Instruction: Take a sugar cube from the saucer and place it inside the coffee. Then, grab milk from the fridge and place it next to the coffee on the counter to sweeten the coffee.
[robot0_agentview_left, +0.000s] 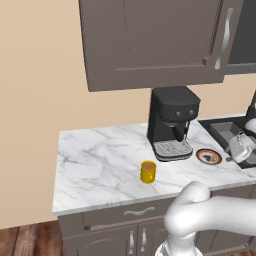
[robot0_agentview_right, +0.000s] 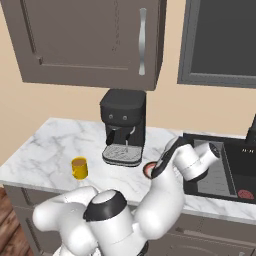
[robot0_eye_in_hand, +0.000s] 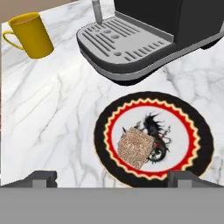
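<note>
On the marble desk, the yellow mug of coffee stood at the left, clear of the black coffee machine behind it. To the right of the mug, just to the right of the machine's drip tray, lay the saucer, and the sugar cube sat slightly off its centre. The gripper hung over the saucer's near edge, its jaws spread wide with one dark fingertip on either side of the dish, apparently lined up so the cube would fall between them on descent. The cube had not yet been gripped. The arm reached in from the right over the sink, likely to keep the mug unobstructed for the drop.
</note>
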